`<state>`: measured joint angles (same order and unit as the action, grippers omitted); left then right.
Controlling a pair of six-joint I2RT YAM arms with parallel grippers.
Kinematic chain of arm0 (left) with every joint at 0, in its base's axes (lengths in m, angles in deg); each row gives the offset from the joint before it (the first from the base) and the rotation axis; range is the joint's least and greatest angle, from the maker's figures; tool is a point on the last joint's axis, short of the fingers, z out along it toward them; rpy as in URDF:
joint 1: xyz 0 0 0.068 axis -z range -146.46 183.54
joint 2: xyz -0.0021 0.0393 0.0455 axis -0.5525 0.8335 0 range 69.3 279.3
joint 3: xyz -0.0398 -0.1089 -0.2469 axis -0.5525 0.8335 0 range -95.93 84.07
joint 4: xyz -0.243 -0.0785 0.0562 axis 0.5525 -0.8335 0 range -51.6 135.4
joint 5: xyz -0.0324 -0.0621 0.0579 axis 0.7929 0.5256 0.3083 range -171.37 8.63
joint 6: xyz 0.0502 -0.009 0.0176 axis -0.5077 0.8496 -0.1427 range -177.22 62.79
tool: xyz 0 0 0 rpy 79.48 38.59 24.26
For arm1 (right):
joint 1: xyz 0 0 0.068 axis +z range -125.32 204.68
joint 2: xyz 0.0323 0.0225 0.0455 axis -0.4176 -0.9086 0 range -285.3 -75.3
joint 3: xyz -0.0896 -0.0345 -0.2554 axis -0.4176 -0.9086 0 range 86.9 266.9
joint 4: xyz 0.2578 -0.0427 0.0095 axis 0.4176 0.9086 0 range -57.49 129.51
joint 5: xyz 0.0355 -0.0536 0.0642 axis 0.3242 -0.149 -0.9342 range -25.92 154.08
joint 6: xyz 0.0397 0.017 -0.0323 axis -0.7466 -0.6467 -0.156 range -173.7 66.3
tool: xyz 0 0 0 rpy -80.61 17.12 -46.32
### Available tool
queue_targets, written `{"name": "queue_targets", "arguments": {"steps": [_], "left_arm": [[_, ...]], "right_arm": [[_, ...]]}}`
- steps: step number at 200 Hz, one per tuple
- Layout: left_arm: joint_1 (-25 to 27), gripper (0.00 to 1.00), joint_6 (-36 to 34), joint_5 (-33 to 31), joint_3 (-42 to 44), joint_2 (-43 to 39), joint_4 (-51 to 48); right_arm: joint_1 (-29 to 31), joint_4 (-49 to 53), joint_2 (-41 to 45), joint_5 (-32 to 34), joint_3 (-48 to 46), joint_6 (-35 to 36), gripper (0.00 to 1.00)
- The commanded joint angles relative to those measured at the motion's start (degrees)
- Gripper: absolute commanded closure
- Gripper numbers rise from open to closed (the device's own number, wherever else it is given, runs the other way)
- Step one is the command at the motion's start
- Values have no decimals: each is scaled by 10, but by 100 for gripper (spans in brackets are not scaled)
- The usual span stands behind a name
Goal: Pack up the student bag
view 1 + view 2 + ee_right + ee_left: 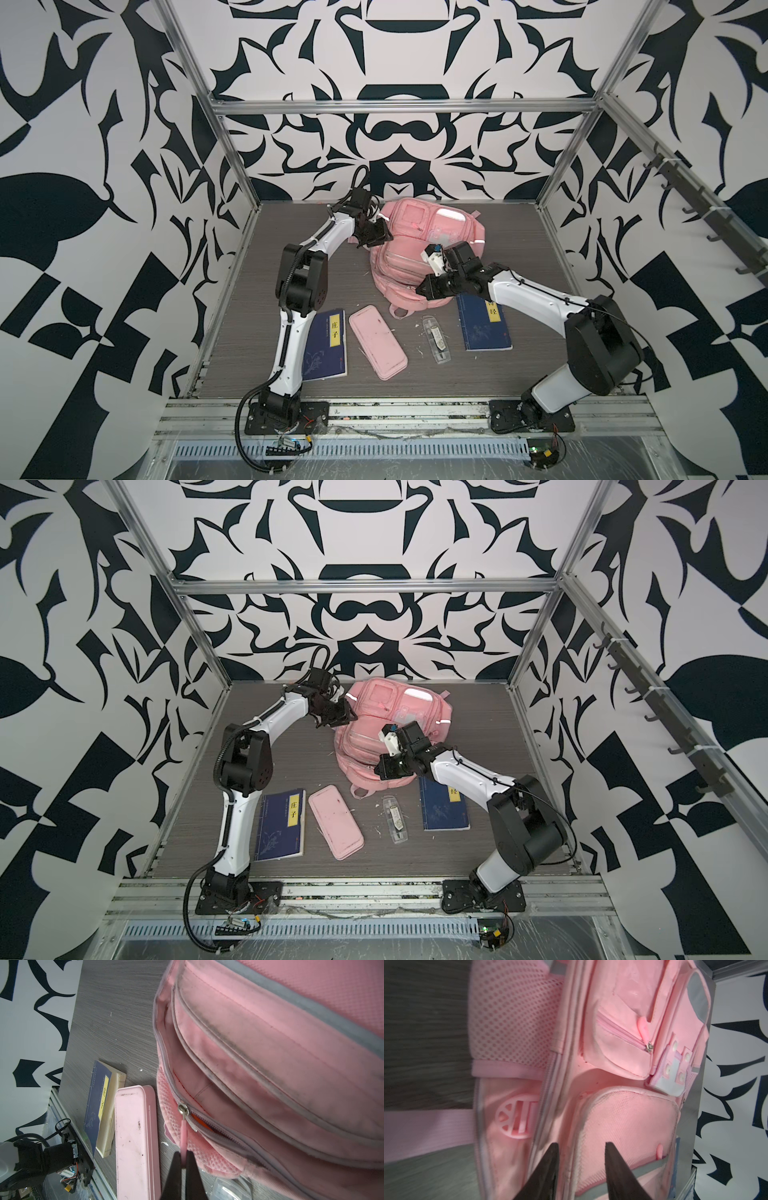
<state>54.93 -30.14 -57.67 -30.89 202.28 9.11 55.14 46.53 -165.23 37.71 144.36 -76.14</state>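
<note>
R hand (184,1155) clenched on zip pull (184,1134) | to be drawn along student bag (270,1064) track, not lifted | L hand (580,1146) part-open, grip unclear

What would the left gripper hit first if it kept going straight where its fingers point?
The student bag: the left gripper aims at the edge of its textured front pocket. How near it already is cannot be told.

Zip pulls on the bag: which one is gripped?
The pink pull on the partly open zip of the student bag, pinched by the fingers of the right gripper. The small-pocket pull lies free.
</note>
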Motion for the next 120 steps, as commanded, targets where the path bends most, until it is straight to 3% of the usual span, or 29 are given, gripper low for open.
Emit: {"name": "queue_targets", "arguments": {"steps": [1,120], "left_arm": [[6,60,-21,21,3,-2,-2],[14,60,-47,-8,-93,80,-71]], "right_arm": [[-6,1,25,-2,-4,12,100],[-9,-3,28,-9,-4,14,100]]}}
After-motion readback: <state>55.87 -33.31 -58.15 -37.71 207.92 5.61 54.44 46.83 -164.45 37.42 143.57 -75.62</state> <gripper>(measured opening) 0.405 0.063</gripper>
